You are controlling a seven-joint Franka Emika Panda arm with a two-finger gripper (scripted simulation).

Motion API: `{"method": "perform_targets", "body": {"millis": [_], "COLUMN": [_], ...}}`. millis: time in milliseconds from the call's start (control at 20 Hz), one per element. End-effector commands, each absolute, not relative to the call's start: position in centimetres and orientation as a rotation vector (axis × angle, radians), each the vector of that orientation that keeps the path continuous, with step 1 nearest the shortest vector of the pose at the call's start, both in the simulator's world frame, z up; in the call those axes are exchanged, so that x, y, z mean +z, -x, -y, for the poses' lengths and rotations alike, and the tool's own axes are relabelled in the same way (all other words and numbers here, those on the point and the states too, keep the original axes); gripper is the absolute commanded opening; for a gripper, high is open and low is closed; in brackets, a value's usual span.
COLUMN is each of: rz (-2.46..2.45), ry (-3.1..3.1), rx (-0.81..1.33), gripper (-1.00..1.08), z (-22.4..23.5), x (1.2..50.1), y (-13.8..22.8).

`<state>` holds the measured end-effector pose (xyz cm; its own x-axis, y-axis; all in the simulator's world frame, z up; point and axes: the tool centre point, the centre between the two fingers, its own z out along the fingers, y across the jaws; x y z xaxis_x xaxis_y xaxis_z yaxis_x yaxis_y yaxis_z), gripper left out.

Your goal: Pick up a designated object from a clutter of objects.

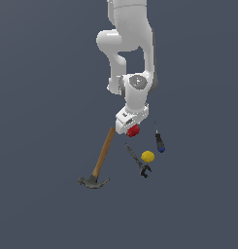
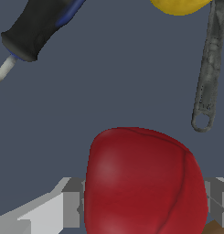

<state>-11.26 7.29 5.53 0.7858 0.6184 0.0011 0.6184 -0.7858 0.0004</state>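
Gripping red lump (image 2: pixel 143 183), fingers (image 2: pixel 70 203) pointing down.

The apple-like lump (image 1: pixel 133 130) sits between the jaws of the gripper (image 1: pixel 132 129), at the robot's edge of the clutter on the tabletop (image 1: pixel 42 204). In the exterior view, the hammer (image 1: pixel 100 162) lies at about seven o'clock from the lump, its handle running up towards the gripper and its head nearest the camera. The wrench (image 1: pixel 138 161) lies at six o'clock, just beside the ball (image 1: pixel 147 156) at five o'clock. The screwdriver (image 1: pixel 159 138) lies at four o'clock, apart from the ball. In the wrist view, the wrench (image 2: pixel 208 68) runs alongside the ball (image 2: pixel 177 6).
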Motion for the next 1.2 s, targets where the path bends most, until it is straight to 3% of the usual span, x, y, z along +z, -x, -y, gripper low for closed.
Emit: {"method": "perform_targets", "body": {"millis": [0,600,1150], "rz": [-1.03,-1.028,-1.031], "ry": [-2.968,-2.968,-2.969], "rx": [0.0,0.003,0.003], "gripper": [-1.0,-1.0,-1.0], "z": [-7.4,-7.2,-6.8], "x": [5.4,6.3,11.4], "y": [11.3,11.0,8.9]}}
